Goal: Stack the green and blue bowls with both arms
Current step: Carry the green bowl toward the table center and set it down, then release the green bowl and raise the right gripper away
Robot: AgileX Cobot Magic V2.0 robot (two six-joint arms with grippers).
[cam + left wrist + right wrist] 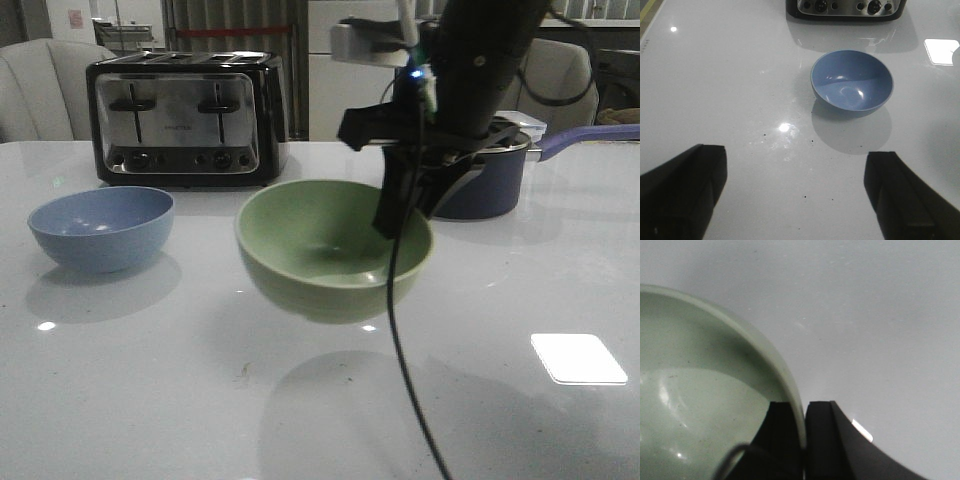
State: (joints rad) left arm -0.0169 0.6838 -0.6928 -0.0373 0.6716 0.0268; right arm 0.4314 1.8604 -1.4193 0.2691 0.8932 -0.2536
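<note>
The green bowl (320, 250) hangs in the air above the table's middle, its shadow on the table below it. My right gripper (400, 215) is shut on its right rim, one finger inside and one outside; the right wrist view shows the rim (790, 385) pinched between the fingers (822, 435). The blue bowl (100, 228) stands upright on the table at the left, apart from the green one. It also shows in the left wrist view (852, 82). My left gripper (795, 195) is open and empty above bare table, short of the blue bowl.
A black and chrome toaster (187, 118) stands at the back left, behind the blue bowl. A dark navy saucepan (490, 170) with a long handle stands at the back right, behind my right arm. A dark cable (400, 340) hangs from the right arm toward the front edge.
</note>
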